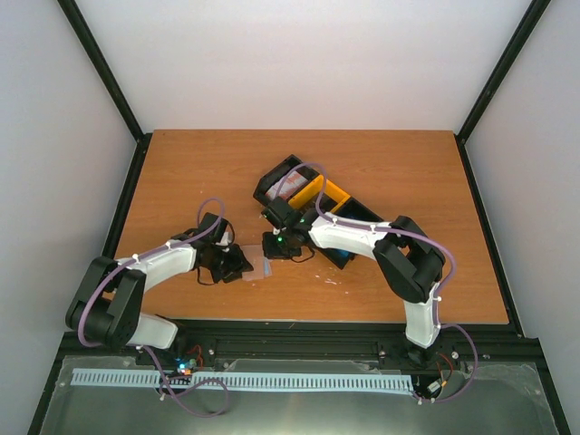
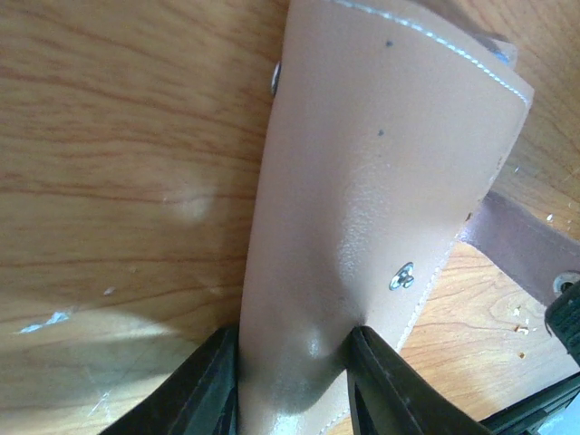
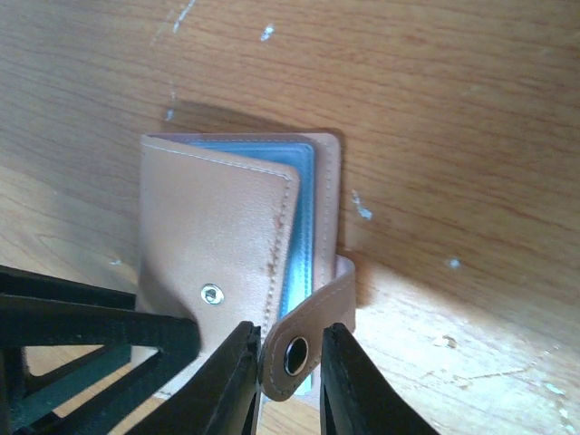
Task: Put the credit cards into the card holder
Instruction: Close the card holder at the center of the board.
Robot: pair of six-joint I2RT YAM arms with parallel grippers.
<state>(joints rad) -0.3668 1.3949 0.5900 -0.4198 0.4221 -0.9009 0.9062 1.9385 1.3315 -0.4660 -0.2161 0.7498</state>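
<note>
Left gripper [image 2: 294, 343] clamping card holder [image 2: 390, 163], right gripper [image 3: 290, 335] part open around strap [image 3: 319, 304]

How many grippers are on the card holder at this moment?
2. The left gripper clamps the card holder by its folded body; the right gripper is part open around its snap strap. Neither is hidden.

1. Reddish-brown wood-grain bench [image 1: 181, 172], rectangular. The wrist views show pale scuffs and small white flecks on its top.
2. Black rectangular plastic bin [image 1: 270, 174], mid-bench toward the back, set on a diagonal. Something pale lies inside, too small to identify.
3. Yellow rectangular plastic bin [image 1: 324, 192], touching the black bin's right side.
4. Second black plastic bin [image 1: 367, 210], next in the same diagonal row and partly hidden.
5. Plain white walls [image 1: 308, 54] on three sides, with black frame struts [image 1: 98, 63] at the corners.
6. White slotted strip [image 1: 272, 381] running across a grey metal sheet [image 1: 299, 412] below the bench's near edge.
</note>
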